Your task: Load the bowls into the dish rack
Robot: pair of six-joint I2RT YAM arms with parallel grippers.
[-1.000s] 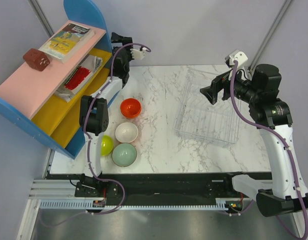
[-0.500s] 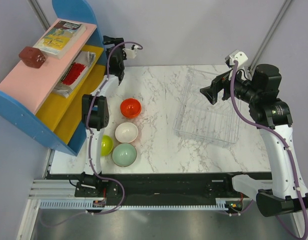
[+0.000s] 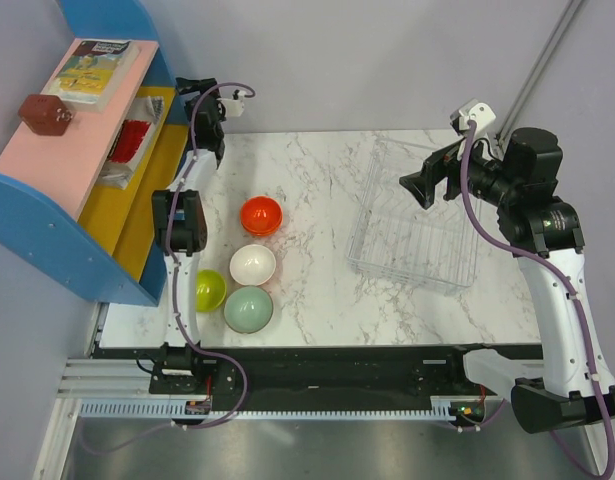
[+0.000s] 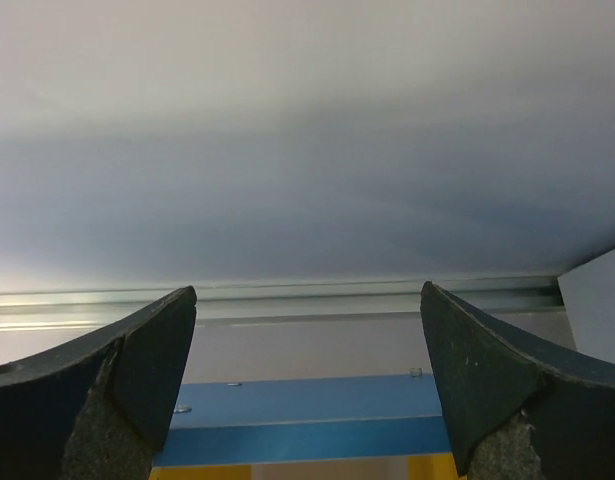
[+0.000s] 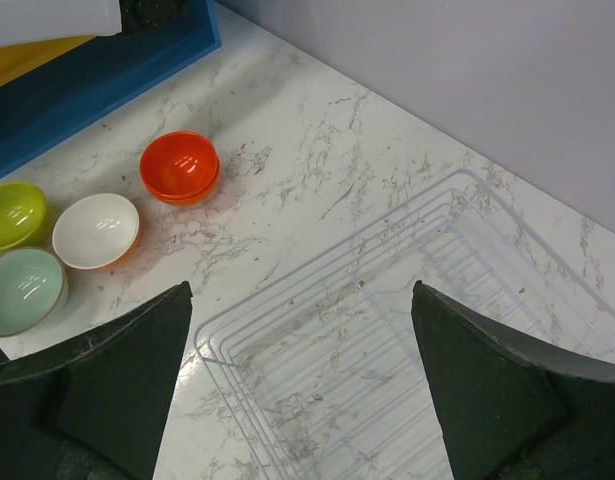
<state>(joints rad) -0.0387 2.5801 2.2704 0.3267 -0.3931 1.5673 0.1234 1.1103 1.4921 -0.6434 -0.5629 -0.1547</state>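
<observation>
Four bowls sit in a cluster at the table's left: red-orange (image 3: 260,214), white-inside (image 3: 253,265), lime-yellow (image 3: 210,290) and pale grey-green (image 3: 249,309). They also show in the right wrist view: red-orange (image 5: 180,166), white-inside (image 5: 95,230), lime-yellow (image 5: 14,214), grey-green (image 5: 22,290). A fifth bowl is not in view. The clear dish rack (image 3: 407,275) stands empty at the right. My right gripper (image 3: 417,187) hovers open above the rack (image 5: 387,380). My left gripper (image 3: 195,90) is open and empty at the far left, facing the wall above the shelf.
A blue-pink-yellow shelf unit (image 3: 47,150) stands at the far left with a book (image 3: 92,68) and a dark red object (image 3: 43,112) on top. Its blue edge (image 4: 307,425) shows low in the left wrist view. The grey wall is behind the table.
My left arm has swung left along the back edge, and the shelf unit has shifted left with it. The right arm, bowls and rack have not moved.
</observation>
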